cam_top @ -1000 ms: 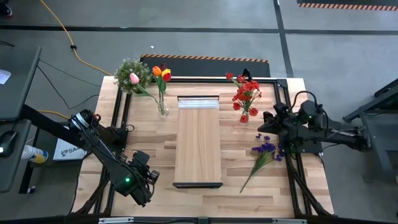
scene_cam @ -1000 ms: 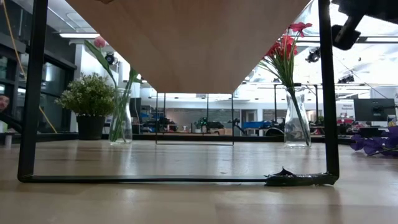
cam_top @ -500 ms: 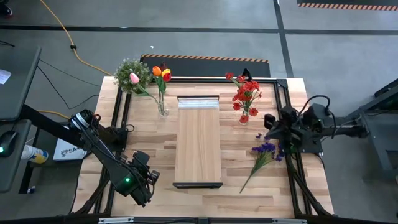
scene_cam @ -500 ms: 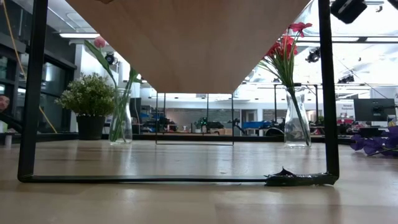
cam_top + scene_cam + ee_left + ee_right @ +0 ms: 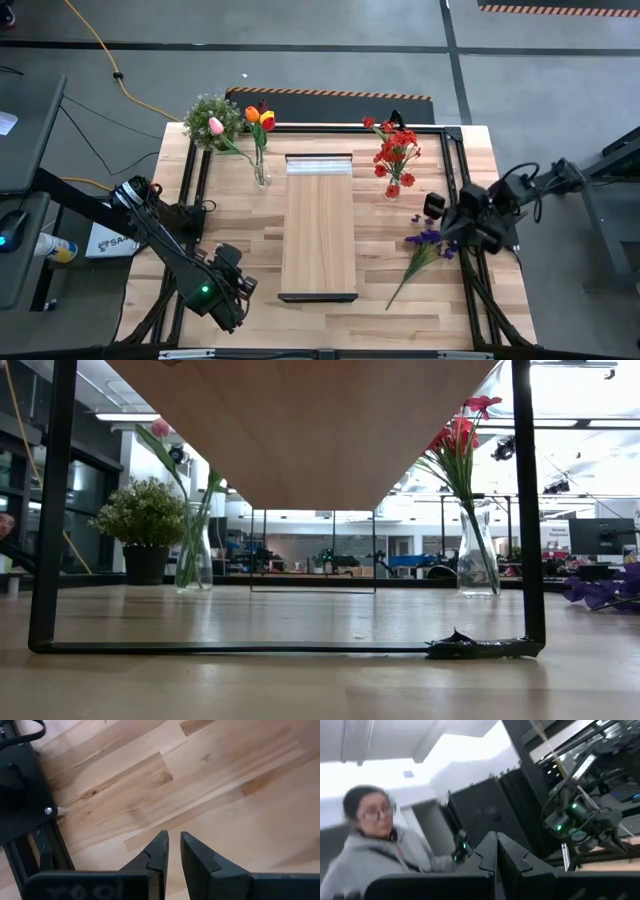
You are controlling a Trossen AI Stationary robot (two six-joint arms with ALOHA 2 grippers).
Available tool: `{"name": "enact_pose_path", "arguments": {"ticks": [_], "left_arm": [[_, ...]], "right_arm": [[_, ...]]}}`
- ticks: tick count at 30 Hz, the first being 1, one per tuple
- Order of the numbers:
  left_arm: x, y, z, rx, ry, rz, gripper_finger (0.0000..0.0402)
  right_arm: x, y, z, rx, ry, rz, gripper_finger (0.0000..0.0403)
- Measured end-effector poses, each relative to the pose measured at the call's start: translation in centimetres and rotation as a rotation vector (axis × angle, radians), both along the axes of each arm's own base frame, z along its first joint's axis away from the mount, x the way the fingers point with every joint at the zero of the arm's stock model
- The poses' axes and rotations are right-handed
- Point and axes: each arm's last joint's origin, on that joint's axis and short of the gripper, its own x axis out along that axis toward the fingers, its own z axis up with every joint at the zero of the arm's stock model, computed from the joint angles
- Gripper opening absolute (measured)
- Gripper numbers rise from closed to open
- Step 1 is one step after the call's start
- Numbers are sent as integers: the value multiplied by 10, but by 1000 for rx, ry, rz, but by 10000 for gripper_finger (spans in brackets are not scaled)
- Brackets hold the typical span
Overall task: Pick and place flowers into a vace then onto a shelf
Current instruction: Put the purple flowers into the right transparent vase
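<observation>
1. Purple spray (image 5: 425, 240) lay loose on the surface, right of the shelf (image 5: 319, 225); tulips (image 5: 257, 120) and red flowers (image 5: 396, 150) stood in vases behind.
2. Right gripper (image 5: 436, 207), fingers shut and empty, hung high above the purple spray; swinging down might crush it.
3. Left gripper (image 5: 173, 850), fingers nearly closed on nothing, idled at the near-left corner; probably no hazard.
</observation>
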Motion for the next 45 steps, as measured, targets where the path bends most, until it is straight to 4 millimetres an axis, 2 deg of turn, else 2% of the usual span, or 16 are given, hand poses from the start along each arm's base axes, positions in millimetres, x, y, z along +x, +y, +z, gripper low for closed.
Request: {"name": "enact_pose_path", "arguments": {"ticks": [4,10,21,30,40,45], "left_arm": [[-1,-1,0,-25,42,-31,85],[-1,-1,-1,-45,76,-47,85],[-1,-3,-1,-66,81,-36,85],[-2,-5,-2,-130,134,-19,85],[-2,-6,-2,-160,144,-8,85],[-1,-8,-2,-175,125,12,85]], "right_arm": [[10,12,-2,-62,-37,32,0],[19,25,-1,-63,-106,81,0],[27,27,-7,-105,-77,49,0],[32,32,-31,-279,214,136,0],[29,31,-12,-612,603,197,0],[32,36,-9,-750,735,242,0]]}}
